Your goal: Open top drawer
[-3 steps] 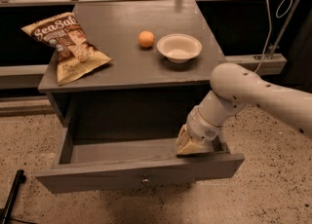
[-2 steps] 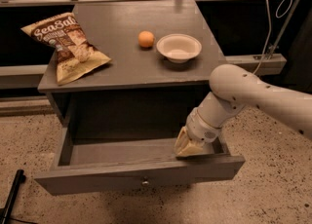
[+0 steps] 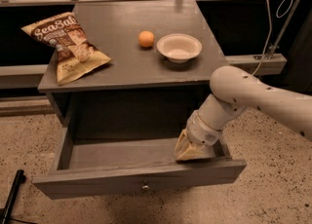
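A jolt could tip the chip bag [image 3: 68, 43] off the cabinet [image 3: 126, 69] at its left edge. The top drawer [image 3: 141, 179] stands well out. The gripper [image 3: 191, 149], closed, sits inside its right front, so further pulling might skew or unseat it.

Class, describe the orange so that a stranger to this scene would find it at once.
Start at the grey cabinet, whose drawer stands open with the gripper inside it, near its front on the picture's right. On the cabinet's top, the orange lies between the crisp bag and the white bowl, closer to the bowl. It alone is small, ball-shaped and orange-coloured.
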`<state>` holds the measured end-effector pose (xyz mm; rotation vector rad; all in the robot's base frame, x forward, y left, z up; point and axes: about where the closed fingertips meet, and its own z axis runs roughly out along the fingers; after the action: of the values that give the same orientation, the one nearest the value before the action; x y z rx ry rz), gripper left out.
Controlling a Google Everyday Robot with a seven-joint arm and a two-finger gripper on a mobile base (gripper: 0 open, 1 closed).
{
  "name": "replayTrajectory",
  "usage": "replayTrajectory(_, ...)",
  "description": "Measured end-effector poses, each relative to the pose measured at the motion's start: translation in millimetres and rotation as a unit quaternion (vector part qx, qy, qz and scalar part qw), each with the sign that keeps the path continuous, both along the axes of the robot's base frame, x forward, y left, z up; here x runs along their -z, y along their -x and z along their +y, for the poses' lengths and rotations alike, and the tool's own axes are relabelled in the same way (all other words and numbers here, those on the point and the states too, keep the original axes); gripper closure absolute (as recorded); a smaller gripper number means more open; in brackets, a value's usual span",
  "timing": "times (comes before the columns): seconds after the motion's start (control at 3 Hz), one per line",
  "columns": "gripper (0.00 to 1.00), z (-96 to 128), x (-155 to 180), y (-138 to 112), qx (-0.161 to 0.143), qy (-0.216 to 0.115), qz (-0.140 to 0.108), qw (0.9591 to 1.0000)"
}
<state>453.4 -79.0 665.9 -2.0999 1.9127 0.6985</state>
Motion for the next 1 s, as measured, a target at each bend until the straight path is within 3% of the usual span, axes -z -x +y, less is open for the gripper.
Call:
replayTrajectory(0.33,1.00,-10.0,-2.6,3.5,0.012,-0.009,-0.001,0.9999)
replayTrajectory(1.0,1.00,-64.5,-44.7,-27.4,0.064,-0.007,-0.069,0.9955)
